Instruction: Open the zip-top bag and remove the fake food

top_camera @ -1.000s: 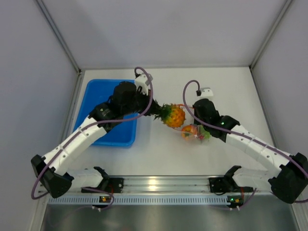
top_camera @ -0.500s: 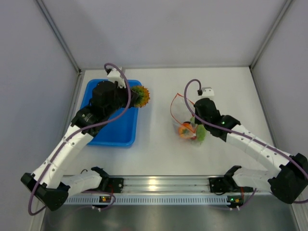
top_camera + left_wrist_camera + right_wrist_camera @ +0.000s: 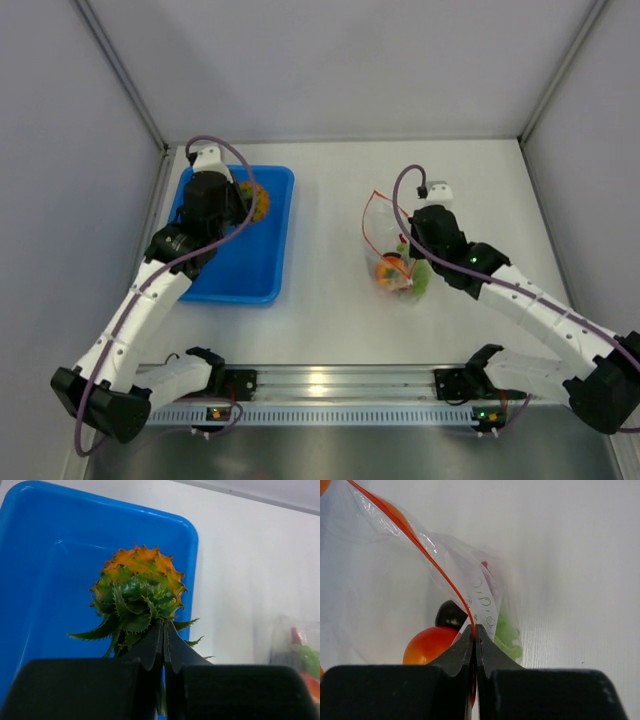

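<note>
**Zip-top bag** (image 3: 383, 232): sits right of centre on the bench (image 3: 330, 310). Its mouth appears open, and the orange-red zip strip loops toward 12 o'clock.

**Fake food** (image 3: 392, 270): the pieces inside the bag are bunched at its 6 o'clock end. They are an orange round piece (image 3: 427, 646), a dark piece (image 3: 450, 614) and green leaves (image 3: 507, 637).

**Right tool** (image 3: 475, 630): stands at the bag's 3 o'clock in the top view. Its tips are pressed together on the bag's edge, right at the zip strip.

**Left tool** (image 3: 164, 632): stands well apart, at the bag's 9 o'clock. It is clamped on the green crown of a toy pineapple (image 3: 140, 580), which is over the blue tray (image 3: 45, 580). The pineapple does not touch the tray.
</note>
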Controlling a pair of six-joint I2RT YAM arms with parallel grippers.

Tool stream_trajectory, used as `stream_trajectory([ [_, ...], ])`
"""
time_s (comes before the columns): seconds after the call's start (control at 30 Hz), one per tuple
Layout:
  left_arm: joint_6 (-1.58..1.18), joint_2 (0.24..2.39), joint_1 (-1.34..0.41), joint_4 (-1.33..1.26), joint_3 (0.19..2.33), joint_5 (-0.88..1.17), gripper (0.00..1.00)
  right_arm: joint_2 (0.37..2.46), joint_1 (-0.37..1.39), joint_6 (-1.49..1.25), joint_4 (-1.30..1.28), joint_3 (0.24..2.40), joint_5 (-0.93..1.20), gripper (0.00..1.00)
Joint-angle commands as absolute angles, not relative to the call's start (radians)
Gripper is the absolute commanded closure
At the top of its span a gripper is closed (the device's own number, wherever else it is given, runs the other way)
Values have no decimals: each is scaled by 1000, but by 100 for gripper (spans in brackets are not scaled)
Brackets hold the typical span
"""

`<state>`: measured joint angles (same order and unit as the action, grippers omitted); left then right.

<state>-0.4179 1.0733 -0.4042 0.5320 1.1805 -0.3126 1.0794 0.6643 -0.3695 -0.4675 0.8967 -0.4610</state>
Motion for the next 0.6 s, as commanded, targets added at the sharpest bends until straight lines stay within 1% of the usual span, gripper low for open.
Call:
stream_trajectory([
  [0.0,-420,1080,-356,506,1163,-335,100,1039,652,-367,-497,931,-466,100],
  [0.13,-433,1111,-261,505,1118,-299,100,1013,652,-362,-514,940,-454,100],
  [0.23,-454,1141,-218,497,1074,-275,100,982,652,-364,-522,943,-428,100],
  [0.37,-476,1157,-167,425,994,-183,100,953,652,-359,-532,960,-384,100],
  [0.5,-489,1177,-124,390,945,-158,100,919,652,-336,-531,966,-313,100],
  [0.53,-492,1180,-117,388,934,-150,98,907,652,-334,-513,956,-293,100],
  [0.57,-494,1180,-111,384,927,-141,94,893,652,-334,-499,950,-278,100],
])
